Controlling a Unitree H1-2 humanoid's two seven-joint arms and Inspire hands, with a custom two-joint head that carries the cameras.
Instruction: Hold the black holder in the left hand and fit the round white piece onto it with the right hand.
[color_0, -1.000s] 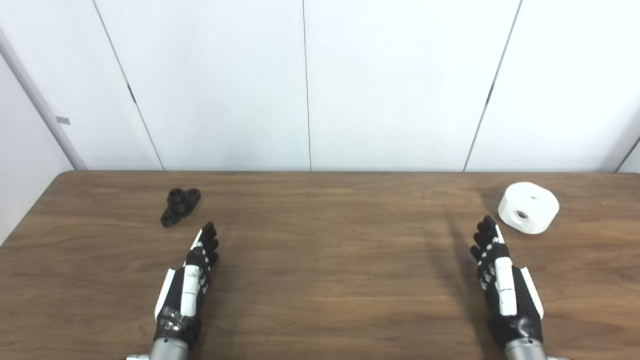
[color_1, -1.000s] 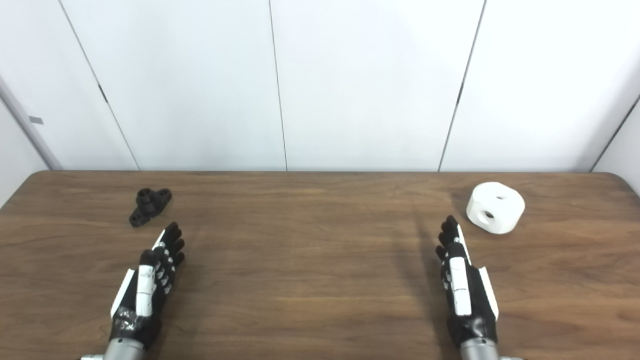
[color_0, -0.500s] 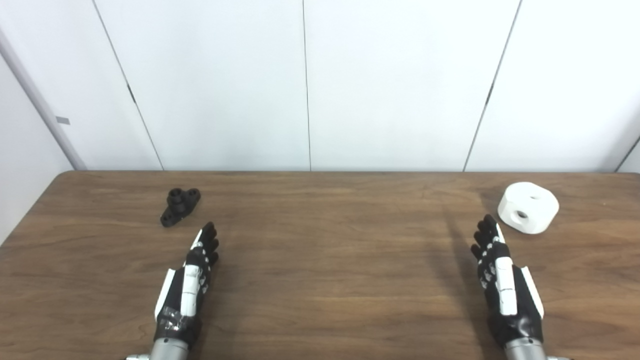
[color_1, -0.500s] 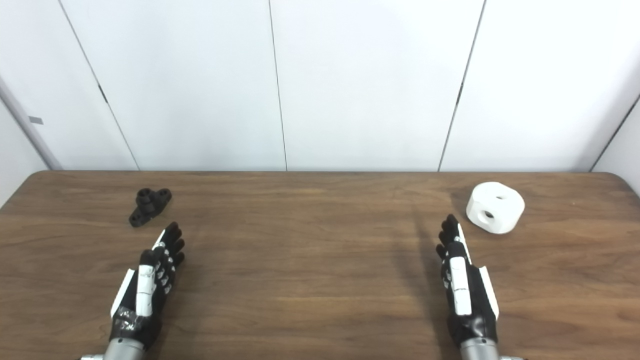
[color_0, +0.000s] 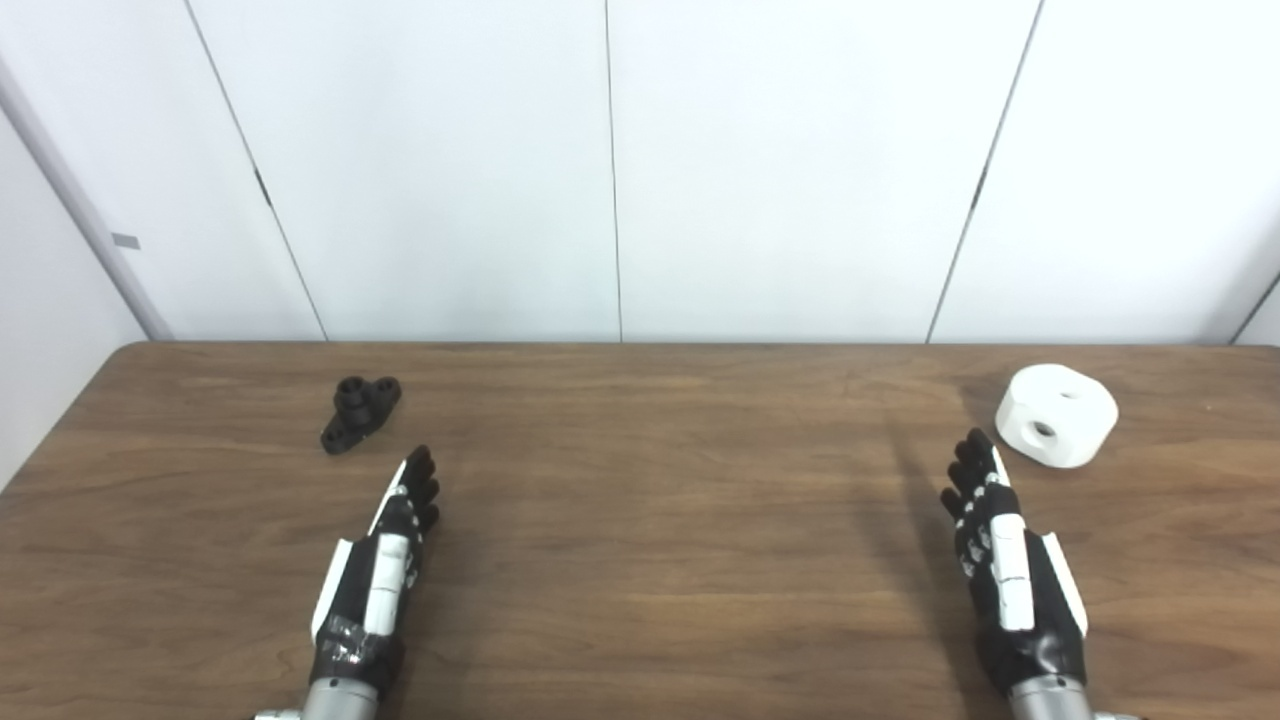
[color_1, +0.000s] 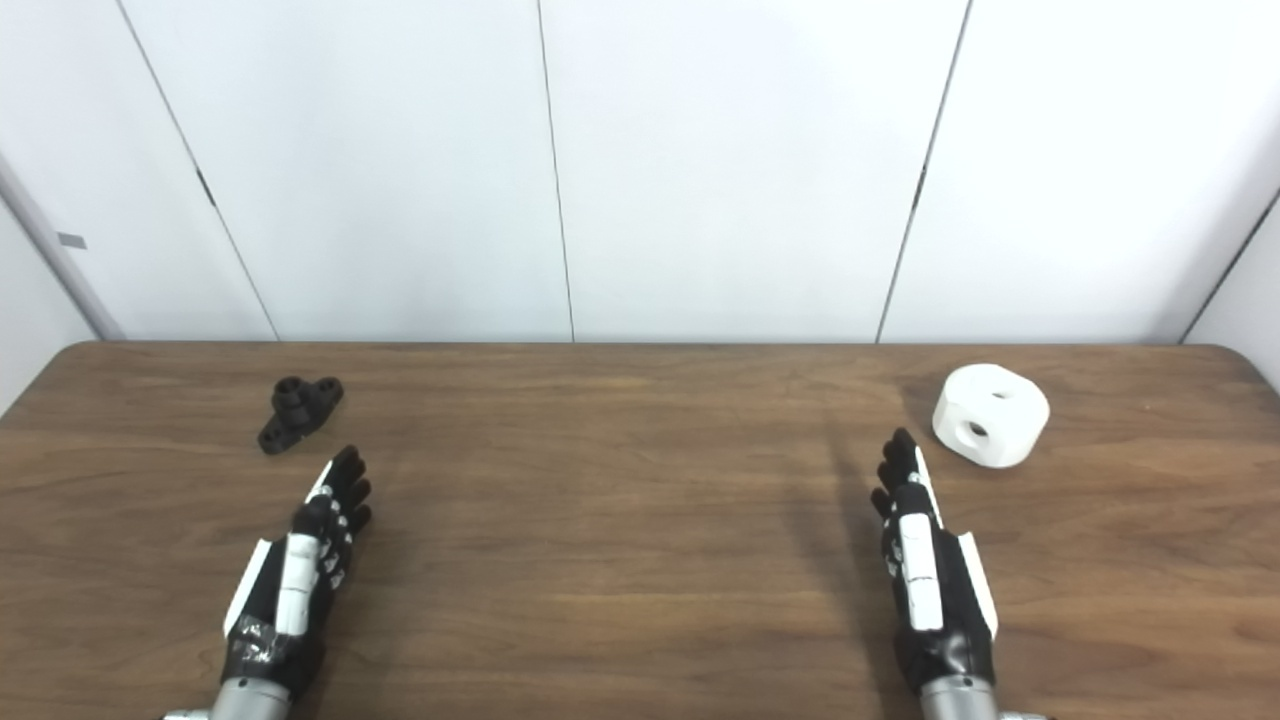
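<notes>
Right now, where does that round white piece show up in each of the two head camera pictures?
Left eye view: the round white piece sits far right on the table, just beyond the right robot hand.
Right eye view: the same piece lies a little further in from the right edge, again just past that hand.
Shared landmark: the small black holder at far left of the table.

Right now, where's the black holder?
In the left eye view, the black holder lies on the far left part of the table, just beyond and left of the left hand, untouched by it.
</notes>
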